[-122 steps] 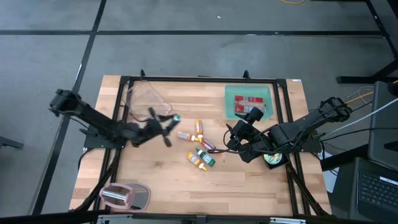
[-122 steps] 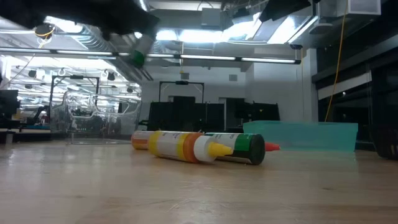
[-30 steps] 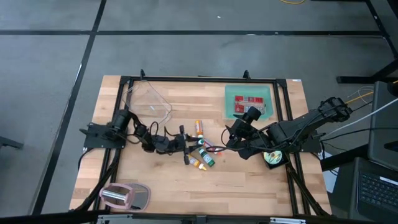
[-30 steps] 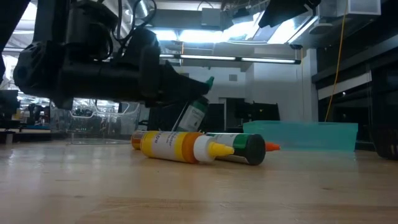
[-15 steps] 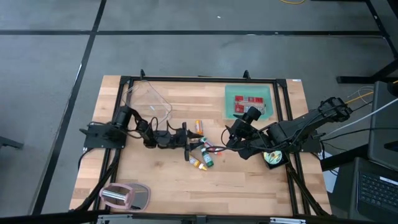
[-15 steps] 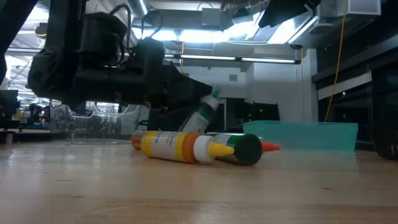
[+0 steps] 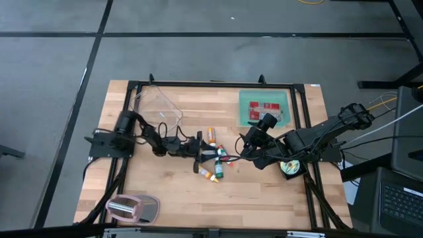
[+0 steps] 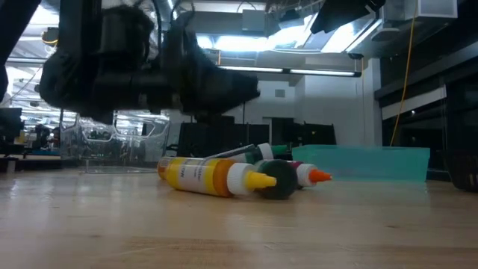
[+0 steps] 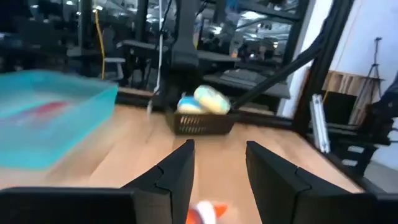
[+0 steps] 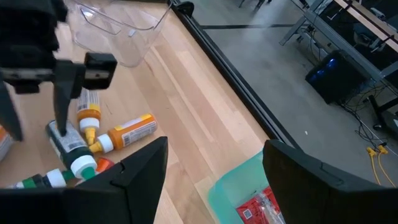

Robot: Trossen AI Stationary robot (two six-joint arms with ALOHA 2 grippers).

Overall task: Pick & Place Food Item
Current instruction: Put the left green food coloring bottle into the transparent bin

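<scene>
Several sauce bottles [image 7: 215, 162] lie in a loose pile at the table's middle. A slim green-capped bottle [image 8: 250, 153] rests slanted on the others. My left gripper [image 7: 201, 152] reaches level from the left and hovers open just above the pile [image 8: 224, 175], its fingers [image 9: 180, 171] apart with only an orange tip below them. My right gripper [image 10: 217, 180] hangs open above the table, right of the pile [image 7: 246, 143].
A clear plastic tub [image 7: 156, 106] stands at the far left and a teal tray [image 7: 264, 99] with red packets at the far right. A small dark basket [image 9: 199, 122] sits by the right edge. A pink appliance [image 7: 132, 208] lies near the front left corner.
My left gripper has let go of the green-capped bottle and come down, shifting toward the table's right. The bottle, which it held tilted with its cap up, has tipped down onto the pile. The big green-capped bottle in the pile has shifted a little.
</scene>
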